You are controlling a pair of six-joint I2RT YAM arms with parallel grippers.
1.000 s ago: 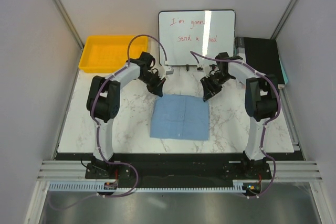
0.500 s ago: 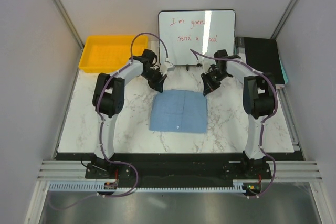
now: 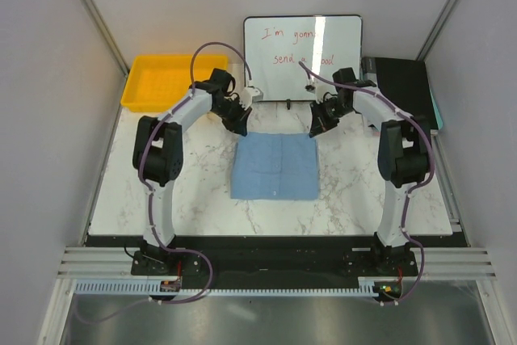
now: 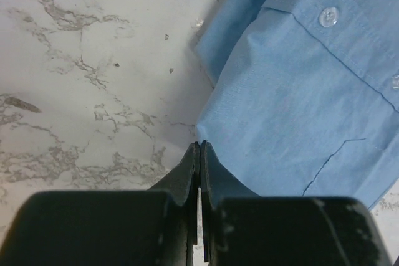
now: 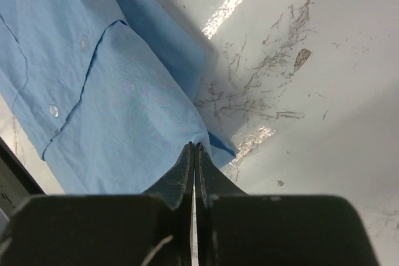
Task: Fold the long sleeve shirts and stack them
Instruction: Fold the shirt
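Shirt point(image 3: 275, 169) far corners are pinched in left pincer point(image 4: 199, 149) and right pincer point(image 5: 194, 149), both fully closed. Only edge cloth is caught; slip-out is likely if pulled unevenly.

I see the matt, thin light blue cloth shirt point(image 4: 299, 104) meeting my left claw point(image 4: 199, 146), its fingers point(image 4: 181, 179) smooth black plastic; beside it, glossy white marbled worktop point(image 4: 81, 79).
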